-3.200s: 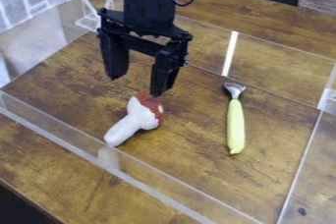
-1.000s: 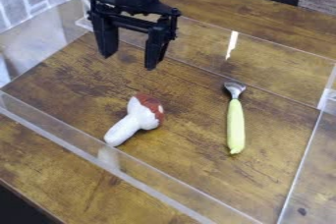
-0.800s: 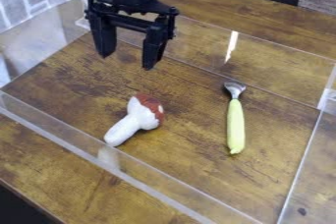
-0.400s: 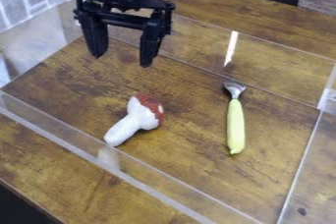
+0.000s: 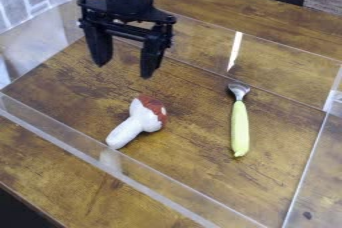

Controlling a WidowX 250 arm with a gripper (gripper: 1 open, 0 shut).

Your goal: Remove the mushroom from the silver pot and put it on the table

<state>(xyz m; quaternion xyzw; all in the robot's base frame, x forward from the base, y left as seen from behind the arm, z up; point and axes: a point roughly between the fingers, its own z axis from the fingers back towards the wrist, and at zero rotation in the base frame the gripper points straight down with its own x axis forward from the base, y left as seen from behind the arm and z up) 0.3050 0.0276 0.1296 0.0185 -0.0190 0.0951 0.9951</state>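
Note:
The mushroom (image 5: 136,121) lies on its side on the table (image 5: 267,187), white stem toward the near left, reddish-brown cap toward the far right. My gripper (image 5: 123,64) hangs above and behind it, a little to the left, open with nothing between its black fingers (image 5: 150,59). The gripper and the mushroom are well apart. The silver pot is out of view.
A yellow-handled utensil with a silver head (image 5: 238,122) lies to the right of the mushroom. Low clear acrylic walls (image 5: 147,186) ring the working area at the front, left and right.
The open gripper has risen off the mushroom and drifted left, away from it. The mushroom and the utensil have stayed where they were.

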